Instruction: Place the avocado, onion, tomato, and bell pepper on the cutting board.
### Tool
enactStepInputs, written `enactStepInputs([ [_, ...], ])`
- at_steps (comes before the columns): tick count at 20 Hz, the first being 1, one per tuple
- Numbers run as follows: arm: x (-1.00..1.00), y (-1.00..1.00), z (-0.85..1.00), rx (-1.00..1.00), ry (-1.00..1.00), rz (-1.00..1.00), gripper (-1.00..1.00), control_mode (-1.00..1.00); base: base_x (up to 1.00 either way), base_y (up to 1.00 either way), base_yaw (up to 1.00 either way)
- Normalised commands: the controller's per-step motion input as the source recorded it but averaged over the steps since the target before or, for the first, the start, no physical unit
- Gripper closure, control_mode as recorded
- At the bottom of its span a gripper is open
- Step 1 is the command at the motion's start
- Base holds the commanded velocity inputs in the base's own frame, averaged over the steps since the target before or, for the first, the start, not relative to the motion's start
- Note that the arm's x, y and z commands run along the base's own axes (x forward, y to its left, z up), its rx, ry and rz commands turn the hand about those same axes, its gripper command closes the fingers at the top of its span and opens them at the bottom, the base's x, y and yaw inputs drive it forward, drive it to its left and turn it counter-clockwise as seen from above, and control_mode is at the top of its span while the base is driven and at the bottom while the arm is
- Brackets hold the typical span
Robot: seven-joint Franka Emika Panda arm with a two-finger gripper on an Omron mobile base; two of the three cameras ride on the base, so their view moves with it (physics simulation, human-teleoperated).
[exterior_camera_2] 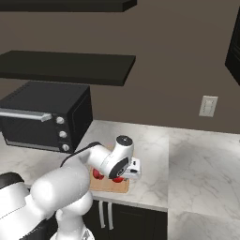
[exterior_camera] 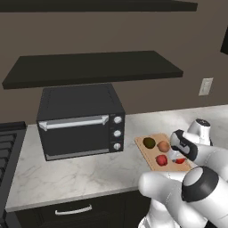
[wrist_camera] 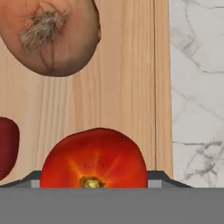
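The cutting board (exterior_camera: 147,153) lies on the counter right of the toaster oven. On it sit the dark avocado (exterior_camera: 149,142), the tan onion (exterior_camera: 163,146) and the crimson bell pepper (exterior_camera: 161,160). My gripper (exterior_camera: 179,159) hangs low over the board's near right corner, its fingers pressed against both sides of the orange-red tomato (exterior_camera: 180,160). In the hand view the tomato (wrist_camera: 94,159) sits between the finger tips (wrist_camera: 159,178) just above the board (wrist_camera: 127,87), with the onion (wrist_camera: 54,35) beyond it and the pepper (wrist_camera: 8,146) at the left edge. The right base view shows the gripper (exterior_camera_2: 123,179) and the tomato (exterior_camera_2: 118,179).
A black toaster oven (exterior_camera: 80,120) stands left of the board on the marble counter (exterior_camera: 67,173). Dark shelves (exterior_camera: 93,67) hang above it. A stove edge (exterior_camera: 6,151) is at the far left. The counter's front edge runs close below the board (exterior_camera_2: 110,186).
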Motion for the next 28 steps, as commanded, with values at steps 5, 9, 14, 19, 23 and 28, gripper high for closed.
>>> enactStepInputs([
  [5,0.03,-0.02,-0.25,0.00,0.01,0.04,-1.00,-1.00,0.00,0.00,0.00],
  [9,0.00,-0.02,-0.01,0.00,0.00,0.03,-1.00,-1.00,0.00,0.00,0.00],
  [14,0.00,0.00,0.00,0.00,0.00,0.01,-1.00,-1.00,0.00,0.00,0.00],
  [19,-0.02,0.02,0.00,0.00,0.00,0.01,-1.00,-1.00,0.00,0.00,0.00],
  [23,-0.23,0.06,0.18,0.00,0.00,0.05,-1.00,-1.00,0.00,0.00,0.00],
  [28,-0.11,0.31,0.27,0.00,0.00,0.08,-1.00,-1.00,0.00,0.00,0.00],
])
